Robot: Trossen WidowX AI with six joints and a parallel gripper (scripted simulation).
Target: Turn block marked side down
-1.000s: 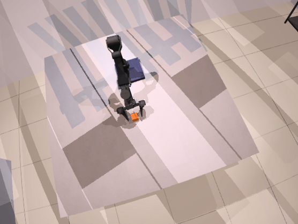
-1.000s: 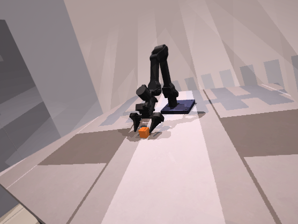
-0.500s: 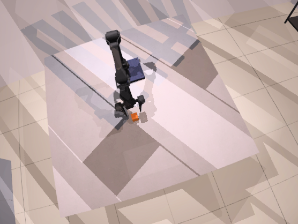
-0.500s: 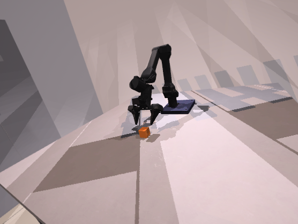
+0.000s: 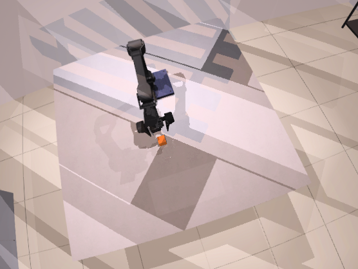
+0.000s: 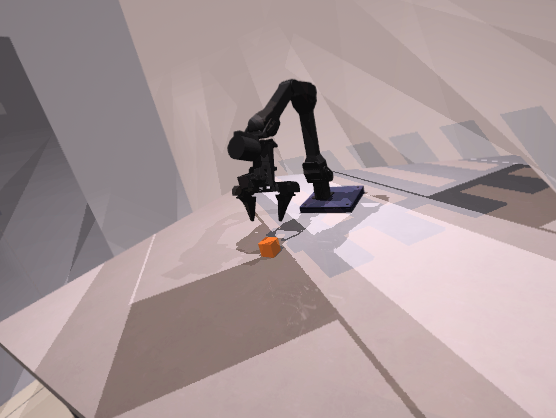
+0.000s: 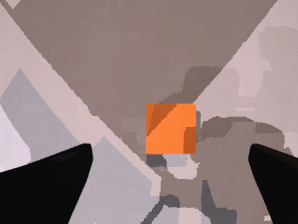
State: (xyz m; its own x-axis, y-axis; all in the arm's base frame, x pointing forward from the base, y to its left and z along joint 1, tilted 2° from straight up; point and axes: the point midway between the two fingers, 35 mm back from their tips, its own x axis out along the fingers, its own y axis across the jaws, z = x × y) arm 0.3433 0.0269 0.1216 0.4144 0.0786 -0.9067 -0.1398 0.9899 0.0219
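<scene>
The orange block [image 5: 161, 140] [image 6: 269, 247] [image 7: 171, 129] rests flat on the table [image 5: 244, 129] [image 6: 450, 300]. Its visible faces look plain orange, crossed by darker shadow patches; I cannot make out a marked side. Its underside is hidden. My gripper [image 5: 159, 132] [image 6: 266, 220] [image 7: 173, 154] points down and is open, with nothing between its fingers. It hangs above the block and apart from it. In the wrist view, the block's upper face looks square-on and lies between the two fingertips sideways, slightly ahead of them.
The arm's dark blue base plate [image 5: 165, 87] [image 6: 350, 202] sits on the table behind the block. Hard-edged shadows, including the arm's own, cross the table top. A dark stand [image 5: 352, 26] is off the table at the upper right in the top view.
</scene>
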